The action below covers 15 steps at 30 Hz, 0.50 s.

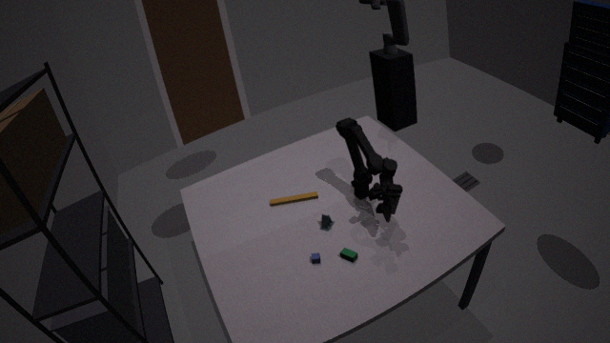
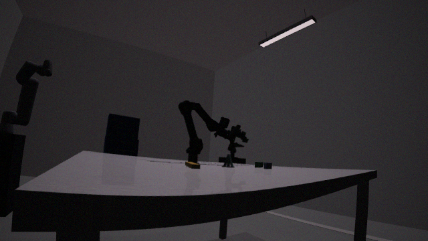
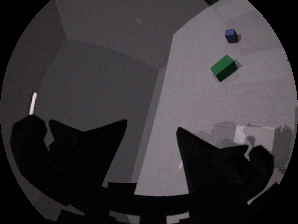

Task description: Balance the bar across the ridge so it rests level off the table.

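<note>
A yellow bar [image 1: 294, 198] [image 2: 192, 165] lies flat on the white table [image 1: 267, 286], left of the arm. A small dark ridge block [image 1: 326, 222] [image 2: 228, 161] stands on the table in front of the bar, apart from it. My gripper [image 1: 388, 211] [image 3: 152, 127] is open and empty. It hangs above the table to the right of the ridge, fingers pointing roughly sideways. In the wrist view its two dark fingers frame bare table and the room beyond; the bar and the ridge do not show there.
A green block [image 1: 349, 254] [image 2: 258, 165] [image 3: 222, 67] and a small blue cube [image 1: 315, 258] [image 2: 267, 165] [image 3: 230, 35] lie near the table's front. A second arm on a dark pedestal [image 1: 393, 88] stands behind the table. A metal shelf [image 1: 57, 229] stands at the left.
</note>
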Each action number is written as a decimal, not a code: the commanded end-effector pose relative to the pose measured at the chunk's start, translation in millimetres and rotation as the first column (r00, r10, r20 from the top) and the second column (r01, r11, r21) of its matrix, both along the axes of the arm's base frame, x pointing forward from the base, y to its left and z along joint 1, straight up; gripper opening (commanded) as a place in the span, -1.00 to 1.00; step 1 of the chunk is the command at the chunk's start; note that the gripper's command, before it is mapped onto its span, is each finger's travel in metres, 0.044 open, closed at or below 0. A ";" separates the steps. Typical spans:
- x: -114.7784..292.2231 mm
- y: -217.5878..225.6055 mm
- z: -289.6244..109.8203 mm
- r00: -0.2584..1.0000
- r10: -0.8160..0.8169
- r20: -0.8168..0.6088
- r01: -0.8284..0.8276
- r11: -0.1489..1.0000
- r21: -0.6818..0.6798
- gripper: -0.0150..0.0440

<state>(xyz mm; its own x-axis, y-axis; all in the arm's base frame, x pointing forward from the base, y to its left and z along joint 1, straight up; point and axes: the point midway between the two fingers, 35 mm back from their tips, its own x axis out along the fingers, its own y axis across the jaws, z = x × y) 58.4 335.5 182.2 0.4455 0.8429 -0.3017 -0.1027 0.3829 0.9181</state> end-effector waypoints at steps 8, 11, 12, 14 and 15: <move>52.5 -4.5 -5.9 0.993 -0.077 0.089 0.090 0.985 -0.147 0.58; 65.7 -8.0 -8.5 0.990 -0.095 0.104 0.113 0.977 -0.182 0.58; 70.0 -9.3 -9.3 0.989 -0.101 0.109 0.121 0.974 -0.194 0.58; 78.7 -12.1 -11.0 0.987 -0.112 0.118 0.136 0.967 -0.217 0.58; 83.1 -13.7 -11.9 0.986 -0.117 0.122 0.143 0.963 -0.228 0.58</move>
